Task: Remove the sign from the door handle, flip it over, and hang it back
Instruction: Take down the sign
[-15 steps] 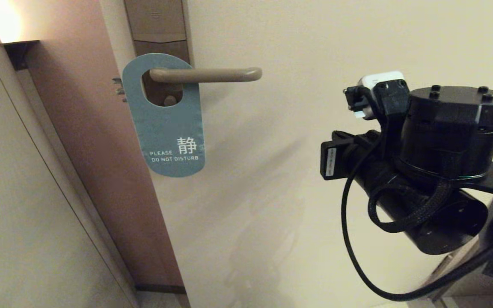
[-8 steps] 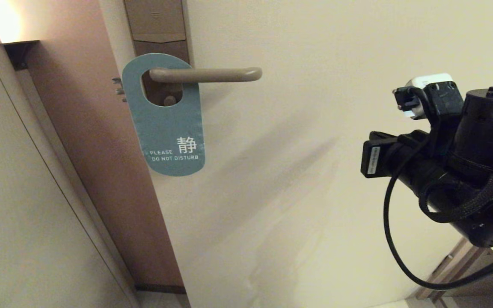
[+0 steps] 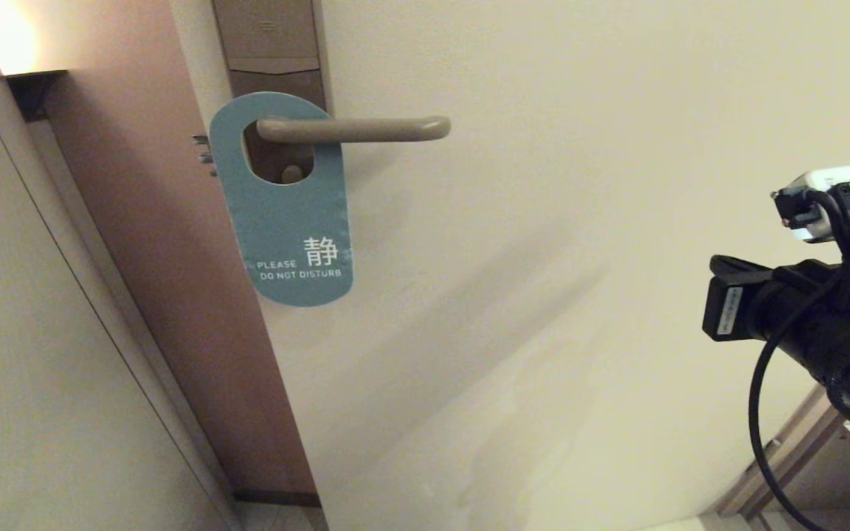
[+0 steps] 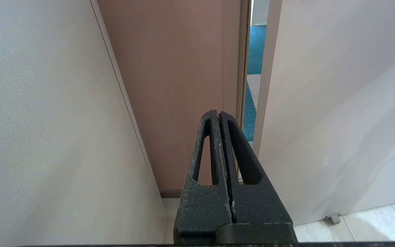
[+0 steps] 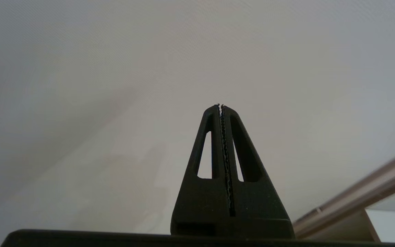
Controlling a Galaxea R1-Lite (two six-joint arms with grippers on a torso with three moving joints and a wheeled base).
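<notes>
This looks like a hotel room entrance or hotel corridor. In the upper left of the head view a blue sign (image 3: 286,221) with the words "PLEASE DO NOT DISTURB" hangs on the door handle (image 3: 355,128) of a cream door (image 3: 580,184). Above the handle sits a tall brown lock plate (image 3: 270,44), the kind for key cards. A warm wall lamp (image 3: 4,40) glows at the upper left corner. In the left wrist view, blue carpet (image 4: 254,58) shows through the door gap near the top centre.
</notes>
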